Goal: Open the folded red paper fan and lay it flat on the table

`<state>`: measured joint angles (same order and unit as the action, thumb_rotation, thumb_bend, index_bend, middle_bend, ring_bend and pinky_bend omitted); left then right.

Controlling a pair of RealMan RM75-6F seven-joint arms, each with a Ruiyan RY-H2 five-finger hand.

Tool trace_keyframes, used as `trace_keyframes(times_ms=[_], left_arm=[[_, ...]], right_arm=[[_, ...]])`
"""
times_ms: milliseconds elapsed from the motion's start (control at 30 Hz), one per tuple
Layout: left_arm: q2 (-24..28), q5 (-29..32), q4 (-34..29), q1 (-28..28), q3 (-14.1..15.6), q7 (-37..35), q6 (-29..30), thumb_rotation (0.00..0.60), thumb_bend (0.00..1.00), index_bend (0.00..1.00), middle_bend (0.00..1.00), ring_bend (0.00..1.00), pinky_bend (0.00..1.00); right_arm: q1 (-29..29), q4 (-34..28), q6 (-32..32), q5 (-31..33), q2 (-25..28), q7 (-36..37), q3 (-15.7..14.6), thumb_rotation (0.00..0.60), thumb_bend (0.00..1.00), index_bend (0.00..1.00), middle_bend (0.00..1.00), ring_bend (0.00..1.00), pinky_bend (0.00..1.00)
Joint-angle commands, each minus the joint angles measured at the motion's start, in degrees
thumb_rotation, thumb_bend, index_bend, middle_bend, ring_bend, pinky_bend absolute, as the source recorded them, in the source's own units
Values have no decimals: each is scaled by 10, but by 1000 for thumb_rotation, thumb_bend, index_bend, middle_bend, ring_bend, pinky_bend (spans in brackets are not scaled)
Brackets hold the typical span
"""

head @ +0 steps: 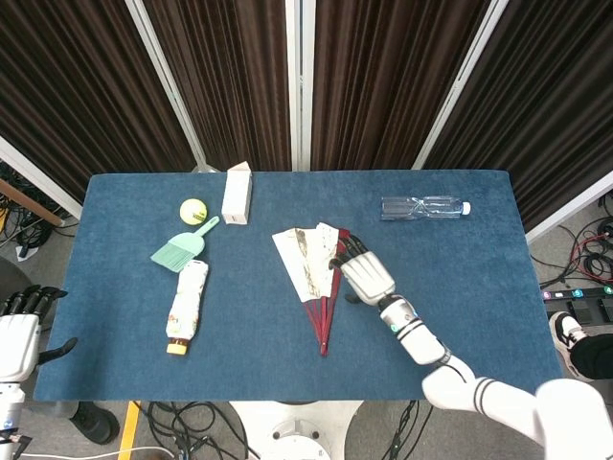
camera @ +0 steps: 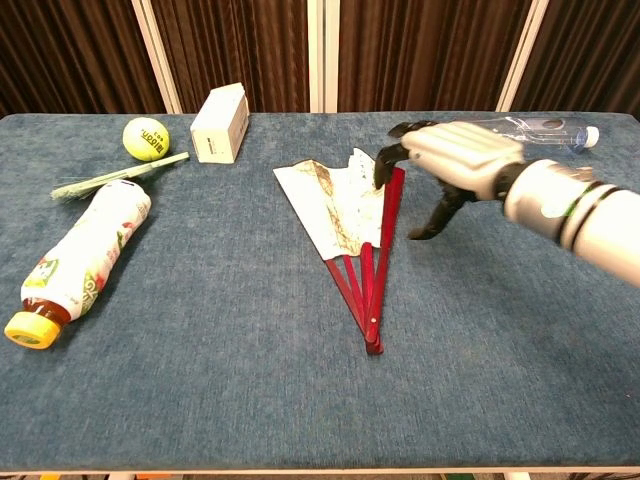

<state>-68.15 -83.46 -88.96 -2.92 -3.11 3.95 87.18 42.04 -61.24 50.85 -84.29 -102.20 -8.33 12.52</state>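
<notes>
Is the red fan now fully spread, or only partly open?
Partly open: the fan shows a narrow wedge, its red ribs close together, flat on the table.

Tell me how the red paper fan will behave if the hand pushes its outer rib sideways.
The fan lies partly spread, so its thin ribs should pivot at the bottom rivet rather than slide whole. The paper leaf looks light and creased, likely flimsy. The right hand hovers at the red outer rib.

dark curtains (head: 230, 77), blue table (head: 460, 287), floor cables (head: 182, 422)
</notes>
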Motion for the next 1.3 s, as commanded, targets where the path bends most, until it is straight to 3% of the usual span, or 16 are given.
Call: trace_keyframes(times_ms=[33,267,667,1033,1167,1300], left_arm=[[-1,3,2,1,0,-4,-2,600,21,272,245,170,198],[-2,4,2,-1,-1,-13,-7,600,21,272,245,170,198],[-4,8,3,0,-1,-22,-11,600,21,272,245,170,198],[-5,2,11,-8,-6,-26,-15,600,20,272,245,169,198],[-5,-13,18,-27,-11,-41,-29,600,21,272,245,170,198],[-2,-29,16,-57,-17,-98,-59,600,21,272,245,169,198]], right_arm=[[31,78,-2,5,-53,15,0,600,62,378,313,36,59],[53,176,3,-4,-105,60,-13,600,90,385,315,36,59],[65,272,35,-29,-152,119,-43,600,141,389,317,36,61],[102,353,49,-67,-185,146,-76,600,536,505,392,115,51],[111,346,73,-89,-165,147,-93,600,613,619,462,179,56],[120,305,104,-115,-120,158,-110,600,628,715,532,234,60]])
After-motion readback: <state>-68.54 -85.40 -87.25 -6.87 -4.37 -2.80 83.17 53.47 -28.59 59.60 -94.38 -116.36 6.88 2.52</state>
